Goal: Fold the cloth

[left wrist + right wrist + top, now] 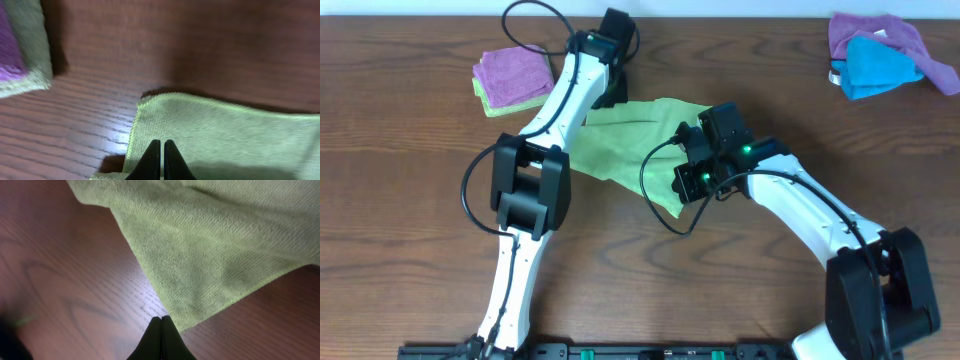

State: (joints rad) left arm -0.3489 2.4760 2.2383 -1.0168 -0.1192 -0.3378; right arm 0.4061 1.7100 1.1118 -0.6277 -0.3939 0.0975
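The lime yellow-green cloth (625, 140) lies rumpled in the middle of the table, with one corner pointing towards the front. My left gripper (611, 92) is at the cloth's far edge. In the left wrist view its fingers (162, 143) are shut, tips over the cloth (225, 135) just inside a far corner, and a raised bit of cloth shows beside them. My right gripper (686, 186) is shut. Its tips (161, 318) hover over the wood right beside the cloth's front corner (210, 255), holding nothing. No tag shows on the lime cloth.
A small folded stack, purple on pale green (510, 80), sits at the back left and also shows in the left wrist view (22, 55). A purple cloth (880, 32) and a bright blue cloth (875, 65) lie at the back right. The table is brown wood (420, 200).
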